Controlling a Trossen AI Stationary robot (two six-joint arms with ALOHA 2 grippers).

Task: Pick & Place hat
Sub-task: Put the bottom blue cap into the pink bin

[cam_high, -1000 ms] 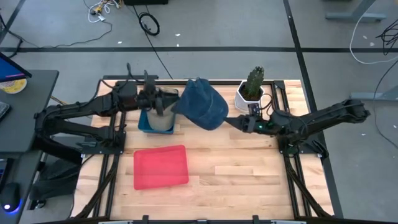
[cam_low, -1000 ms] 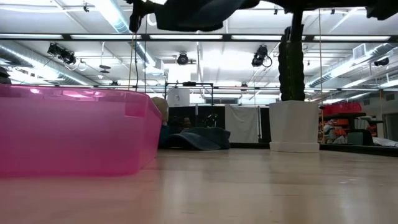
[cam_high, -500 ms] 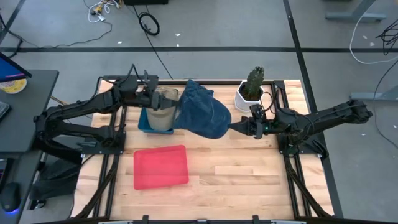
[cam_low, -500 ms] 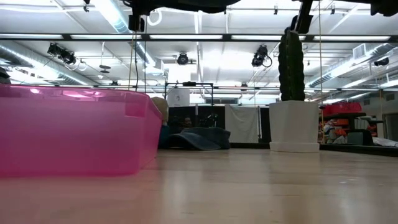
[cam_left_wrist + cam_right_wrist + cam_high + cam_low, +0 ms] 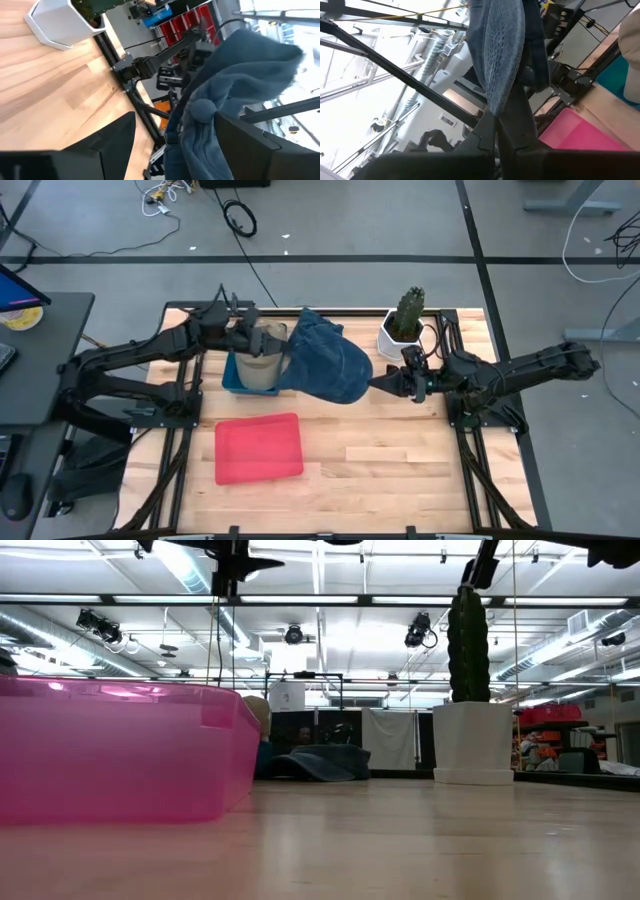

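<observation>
High view: right gripper (image 5: pixel 376 383) clamps the blue hat (image 5: pixel 325 361); left gripper (image 5: pixel 262 340) spread.

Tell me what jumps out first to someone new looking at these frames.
The blue denim hat held up in the air over the table's back middle: the right claw is shut on its edge, while the left claw sits at its other side, above the blue bin. Next, the bright pink tray at the front left, then the potted cactus at the back right.
</observation>
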